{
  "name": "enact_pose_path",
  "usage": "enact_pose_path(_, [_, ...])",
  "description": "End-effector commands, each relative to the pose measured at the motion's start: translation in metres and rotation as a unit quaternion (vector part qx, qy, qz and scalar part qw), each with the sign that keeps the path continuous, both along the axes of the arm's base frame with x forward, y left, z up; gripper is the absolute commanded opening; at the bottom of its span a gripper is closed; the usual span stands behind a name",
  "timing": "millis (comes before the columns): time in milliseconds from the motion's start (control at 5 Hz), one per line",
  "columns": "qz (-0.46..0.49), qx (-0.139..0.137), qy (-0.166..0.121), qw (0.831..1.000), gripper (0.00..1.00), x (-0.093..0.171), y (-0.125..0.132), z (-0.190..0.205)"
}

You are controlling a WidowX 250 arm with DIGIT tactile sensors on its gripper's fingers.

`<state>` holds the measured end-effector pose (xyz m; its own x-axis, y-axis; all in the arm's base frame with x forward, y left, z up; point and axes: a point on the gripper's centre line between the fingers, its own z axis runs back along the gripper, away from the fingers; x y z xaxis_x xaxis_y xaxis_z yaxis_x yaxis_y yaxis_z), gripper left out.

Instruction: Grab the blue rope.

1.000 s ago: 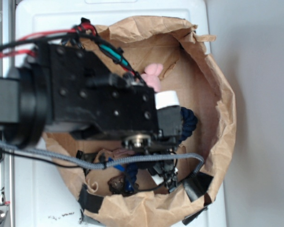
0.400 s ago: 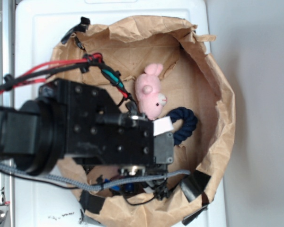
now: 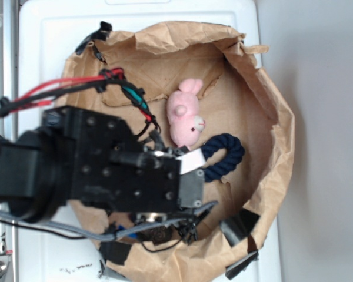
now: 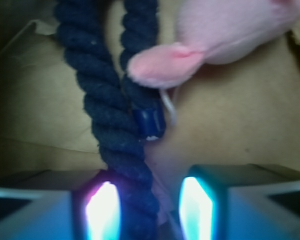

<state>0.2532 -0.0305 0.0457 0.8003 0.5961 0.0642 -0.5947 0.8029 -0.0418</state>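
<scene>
The blue rope (image 3: 226,154) lies bent in a loop on the floor of the brown paper bag (image 3: 277,135), just below the pink plush (image 3: 185,117). My gripper (image 3: 191,171) hangs over the rope's left end, and the arm hides that part. In the wrist view two strands of the blue rope (image 4: 112,125) run away from me, one ending in a shiny blue cap (image 4: 149,122). My gripper (image 4: 150,202) is open, with the thicker strand between its fingers. That strand lies against the left finger (image 4: 102,210) and stands apart from the right one.
The pink plush (image 4: 230,30) lies against the shorter strand. The bag's crumpled walls ring the space, with black tape (image 3: 241,226) on the near rim. Red and black wires (image 3: 70,88) and a grey cable (image 3: 65,226) trail off the arm. A white surface (image 3: 41,41) lies under the bag.
The arm has moved toward the lower left of the exterior view, uncovering the pink plush and more of the rope's loop. The rope and plush have stayed where they were.
</scene>
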Motion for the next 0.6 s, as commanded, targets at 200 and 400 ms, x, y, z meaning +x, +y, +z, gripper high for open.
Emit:
enact_pose_path(200, [0.002,-0.044,-0.059,0.997,0.00,0.007,-0.007,0.013])
enact_pose_path(400, [0.027,-0.061,-0.061,0.996,0.00,0.054,0.011,0.053])
